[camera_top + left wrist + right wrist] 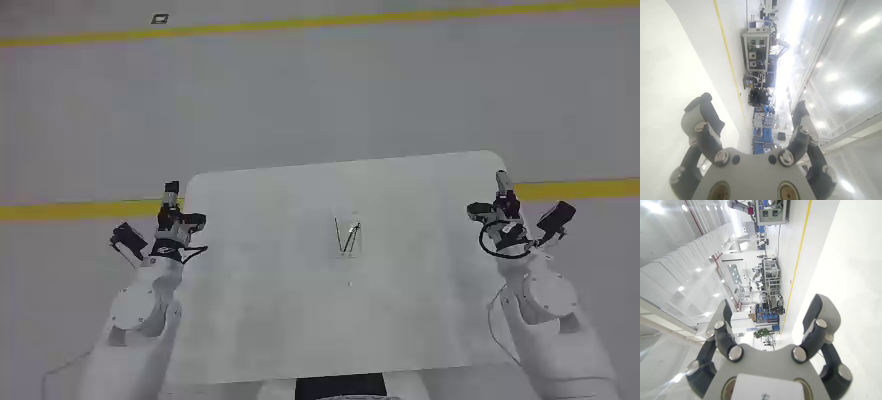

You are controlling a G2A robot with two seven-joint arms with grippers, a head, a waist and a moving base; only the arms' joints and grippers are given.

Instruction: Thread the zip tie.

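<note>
A thin dark zip tie (347,238), bent into a narrow V, lies flat near the middle of the white table (270,300). My left gripper (171,193) hangs off the table's left edge, far from the zip tie. In the left wrist view it (753,102) stands open with nothing between its fingers. My right gripper (502,184) sits at the table's right edge, equally far from the tie. In the right wrist view its (772,306) fingers are spread wide and empty.
The table has rounded corners, and its edge (696,56) runs close beside the left gripper. A yellow floor line (70,210) passes behind the table on both sides. Both wrist views look out toward distant workshop machinery.
</note>
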